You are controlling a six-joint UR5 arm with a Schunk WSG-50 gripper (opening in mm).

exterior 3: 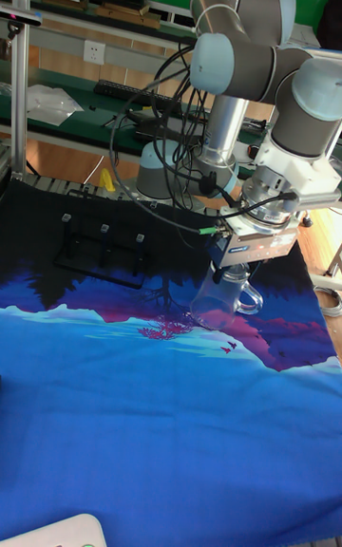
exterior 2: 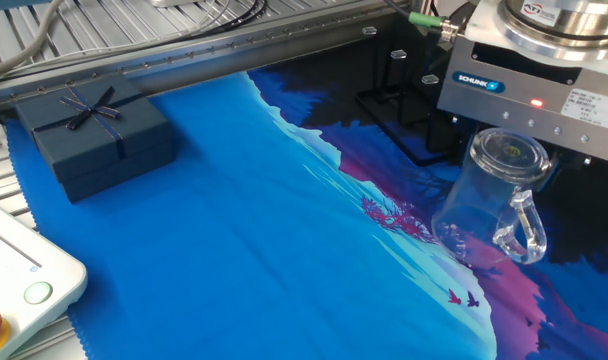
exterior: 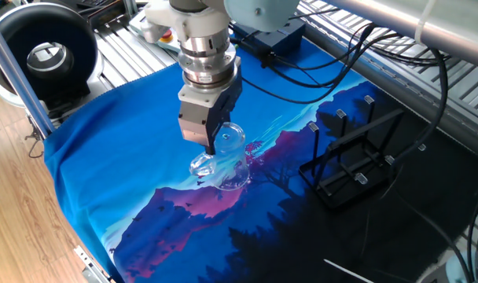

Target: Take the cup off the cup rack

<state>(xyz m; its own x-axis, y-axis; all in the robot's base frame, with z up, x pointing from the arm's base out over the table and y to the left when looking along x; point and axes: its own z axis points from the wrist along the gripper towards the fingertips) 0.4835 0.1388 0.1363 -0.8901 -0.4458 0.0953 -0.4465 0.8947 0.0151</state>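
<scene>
The cup [exterior: 228, 159] is a clear glass mug, tilted with its base up and its mouth down a little above the cloth. My gripper [exterior: 216, 142] is shut on its upper end from above. In the other fixed view the cup [exterior 2: 483, 201] leans left under the gripper [exterior 2: 511, 150], its loop handle pointing to the lower right. The tall fixed view shows the cup [exterior 3: 222, 294] beneath the gripper [exterior 3: 237, 271]. The cup rack [exterior: 354, 162], a black rod frame with grey-tipped pegs, stands apart on the dark part of the cloth, also visible as the cup rack [exterior 2: 405, 104] and the cup rack [exterior 3: 101, 248].
A dark blue gift box [exterior 2: 94, 134] with a ribbon lies at the far left of the cloth. A white button box [exterior 2: 16, 291] sits at the near left corner. Black cables [exterior: 357, 55] run behind the arm. A round black device [exterior: 45, 53] stands off the table.
</scene>
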